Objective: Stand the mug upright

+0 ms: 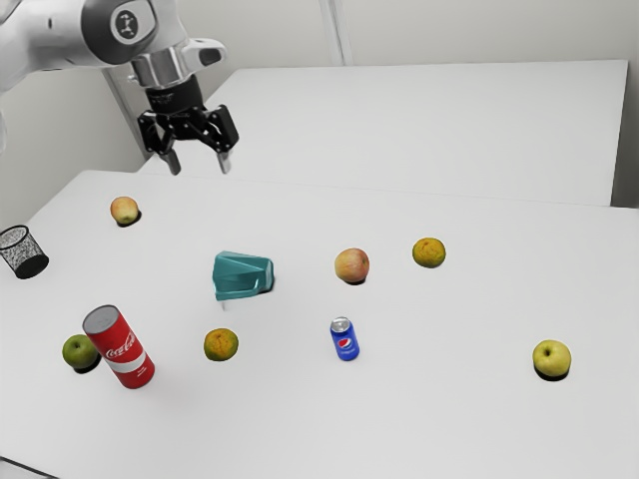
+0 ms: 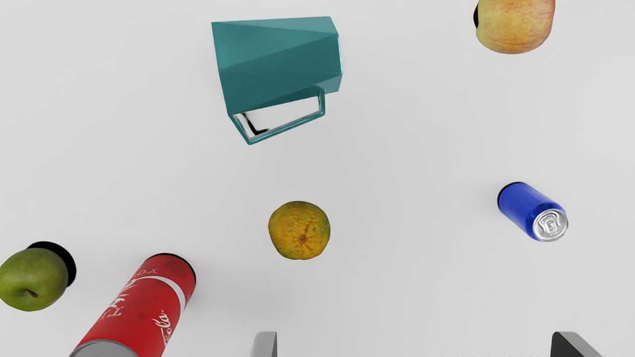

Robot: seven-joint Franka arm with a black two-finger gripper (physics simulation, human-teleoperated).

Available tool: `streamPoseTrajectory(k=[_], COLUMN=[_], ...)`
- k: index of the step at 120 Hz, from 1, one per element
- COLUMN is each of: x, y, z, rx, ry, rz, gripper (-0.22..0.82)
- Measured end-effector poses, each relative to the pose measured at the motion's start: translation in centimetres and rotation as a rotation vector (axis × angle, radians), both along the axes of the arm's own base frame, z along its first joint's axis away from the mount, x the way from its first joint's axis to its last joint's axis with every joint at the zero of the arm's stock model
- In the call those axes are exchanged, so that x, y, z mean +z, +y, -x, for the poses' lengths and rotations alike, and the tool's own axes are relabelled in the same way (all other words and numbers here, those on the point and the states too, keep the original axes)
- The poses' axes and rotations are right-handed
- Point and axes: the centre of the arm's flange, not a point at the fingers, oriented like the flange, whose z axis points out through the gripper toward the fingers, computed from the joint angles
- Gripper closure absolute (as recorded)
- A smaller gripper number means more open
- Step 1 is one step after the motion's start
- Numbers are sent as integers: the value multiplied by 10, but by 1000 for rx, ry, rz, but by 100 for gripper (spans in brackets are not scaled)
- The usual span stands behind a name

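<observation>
Mug (image 2: 280,64), two cans (image 1: 120,347), four apples (image 1: 551,358), two oranges (image 2: 299,230)

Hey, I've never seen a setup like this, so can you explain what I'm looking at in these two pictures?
It's a simulated robot arm over a white table. One picture looks from beside the arm; the other looks down from a camera on its hand, with its fingertips at the bottom edge.

The hand is a black two-finger gripper, open and holding nothing. The teal mug lies on its side; the task is to set it upright.

Also on the table are a red can, a blue can, a green apple, a yellow apple, two reddish-yellow apples, two mottled orange fruits and a black mesh holder.
</observation>
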Motion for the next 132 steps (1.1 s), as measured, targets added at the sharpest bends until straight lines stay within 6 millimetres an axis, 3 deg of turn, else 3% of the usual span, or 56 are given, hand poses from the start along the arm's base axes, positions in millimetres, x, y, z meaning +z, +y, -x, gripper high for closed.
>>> streamPoseTrajectory(k=[44, 65, 86, 98, 111, 132], x=[1, -49, -102, -131, -163, -215], y=[21, 56, 127, 164, 175, 192], z=[3, 1, -2, 7, 12, 3], rx=[27, 39, 114, 152, 126, 58], ry=[-8, 9, 2, 8, 0, -76], rz=[39, 174, 286, 336, 403, 523], gripper=[0, 0, 0, 0, 0, 0])
